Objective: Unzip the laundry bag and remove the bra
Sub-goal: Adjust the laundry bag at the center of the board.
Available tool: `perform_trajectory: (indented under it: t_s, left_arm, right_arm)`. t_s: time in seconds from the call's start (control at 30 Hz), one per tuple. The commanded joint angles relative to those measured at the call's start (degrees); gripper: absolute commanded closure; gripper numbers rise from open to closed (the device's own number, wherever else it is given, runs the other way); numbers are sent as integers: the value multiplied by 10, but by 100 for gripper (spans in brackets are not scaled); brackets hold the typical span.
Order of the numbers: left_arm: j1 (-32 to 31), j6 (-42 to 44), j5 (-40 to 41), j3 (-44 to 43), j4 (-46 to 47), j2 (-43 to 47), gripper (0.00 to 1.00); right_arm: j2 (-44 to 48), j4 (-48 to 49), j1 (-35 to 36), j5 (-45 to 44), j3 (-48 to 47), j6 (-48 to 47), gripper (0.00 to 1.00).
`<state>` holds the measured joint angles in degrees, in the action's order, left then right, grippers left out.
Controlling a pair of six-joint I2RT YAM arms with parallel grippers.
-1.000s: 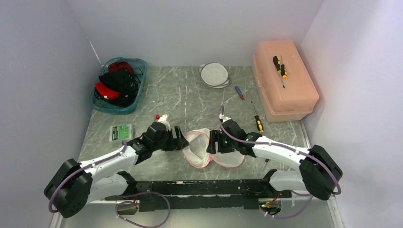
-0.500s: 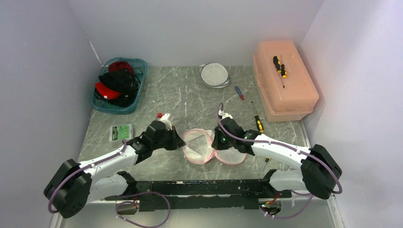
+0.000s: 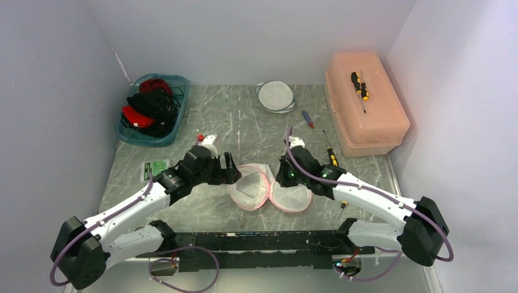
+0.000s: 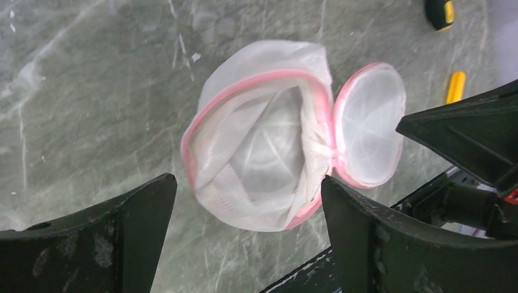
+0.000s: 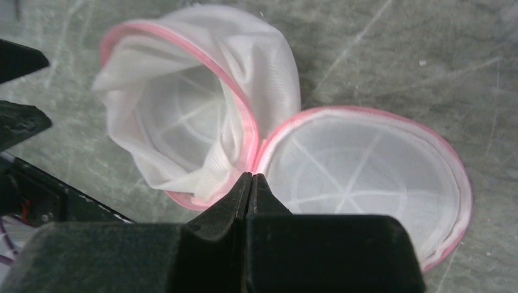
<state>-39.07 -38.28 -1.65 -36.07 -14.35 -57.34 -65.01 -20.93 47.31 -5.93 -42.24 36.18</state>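
The laundry bag [image 3: 249,189] is a white mesh pod with pink rims, lying open like a clamshell in front of the arms. Its deep half [image 4: 256,140] gapes upward and its flat lid [image 5: 366,165] lies open to the right. Inside the deep half I see only its own folded white mesh wall. My left gripper [image 4: 247,179] is open, its fingers wide apart above the bag's left side and touching nothing. My right gripper [image 5: 251,175] is shut, its tips meeting at the pink hinge between the two halves; whether they pinch it I cannot tell.
At the back left stands a teal basket [image 3: 146,141] of black and red items. A round white mesh piece [image 3: 275,96] lies at the back. A pink box [image 3: 366,116] at the right carries two screwdrivers [image 3: 359,85]; two more screwdrivers [image 3: 330,155] lie beside it. A green card [image 3: 156,169] lies left.
The right gripper closed at the bag's hinge. The left gripper closed, then opened again and rose. The bag's halves now lie spread further open.
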Motion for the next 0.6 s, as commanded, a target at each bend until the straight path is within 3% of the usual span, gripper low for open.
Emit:
perform_trajectory:
  t_s: [0.0,0.2,0.33,0.47,0.57]
  left_arm:
    - [2,12,13,21,-8,-4,7]
    - [28,35,8,38,9,-17,11]
    - [69,36,-31,51,60,-49,18]
    - [88,28,-53,58,132,-105,19]
    - [89,21,-75,67,183,-129,22]
  right_arm:
    - [13,16,2,13,30,7,100]
    - [18,60,2,52,56,24,62]
    - [6,75,2,57,58,28,50]
    - [-22,85,7,62,53,42,30]
    - [-60,82,25,28,35,44,25]
